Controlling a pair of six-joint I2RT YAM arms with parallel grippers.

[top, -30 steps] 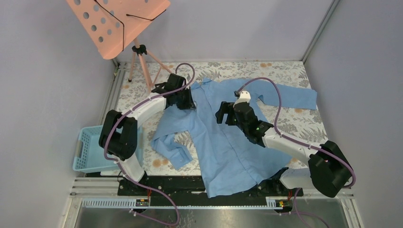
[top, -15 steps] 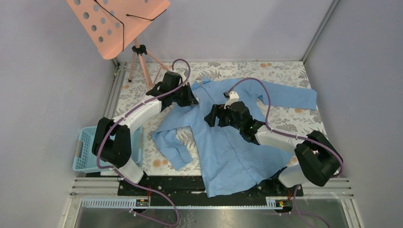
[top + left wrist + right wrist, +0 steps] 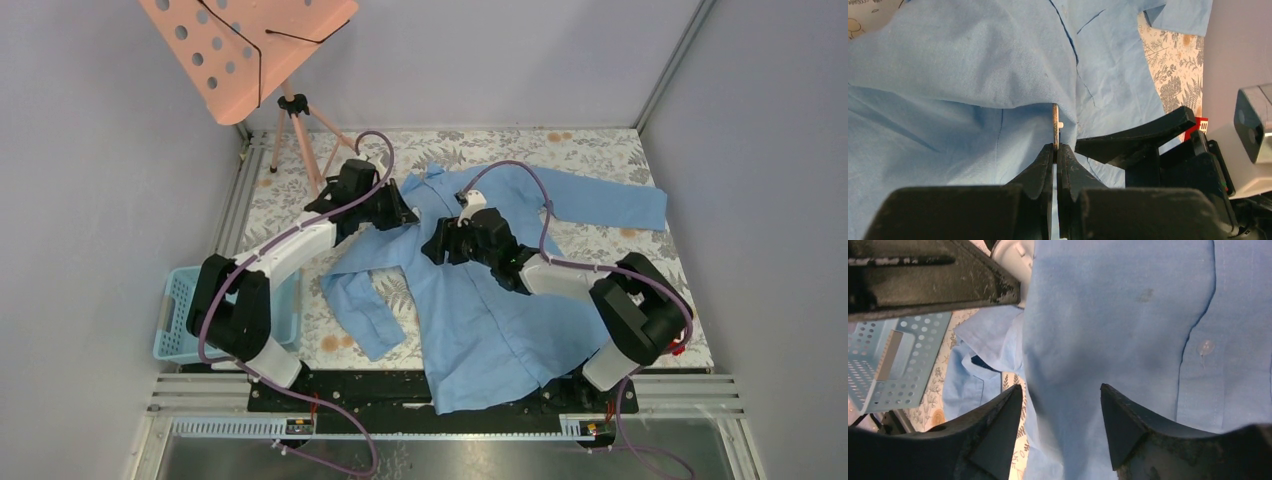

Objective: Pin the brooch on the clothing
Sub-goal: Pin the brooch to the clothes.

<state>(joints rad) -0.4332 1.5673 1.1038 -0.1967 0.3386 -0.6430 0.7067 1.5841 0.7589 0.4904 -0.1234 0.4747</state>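
Note:
The light blue shirt [image 3: 480, 300] lies spread on the floral table, collar at the back. My left gripper [image 3: 405, 215] is at the shirt's right chest. In the left wrist view it [image 3: 1056, 146] is shut on a thin gold brooch [image 3: 1055, 122] held edge-on, its top against a raised fold of the shirt [image 3: 958, 65]. My right gripper [image 3: 432, 248] is just right of the left one. In the right wrist view it [image 3: 1061, 390] is open, its fingers on either side of a raised ridge of shirt fabric [image 3: 1118, 315] without gripping it.
A light blue plastic basket [image 3: 180, 315] stands at the left table edge, also in the right wrist view [image 3: 893, 355]. A peach perforated music stand [image 3: 245, 45] on a tripod stands at the back left. The shirt's left sleeve [image 3: 610, 205] stretches to the back right.
My right gripper has moved left across the shirt front to just beside my left gripper. My left gripper has risen slightly over the shirt's chest.

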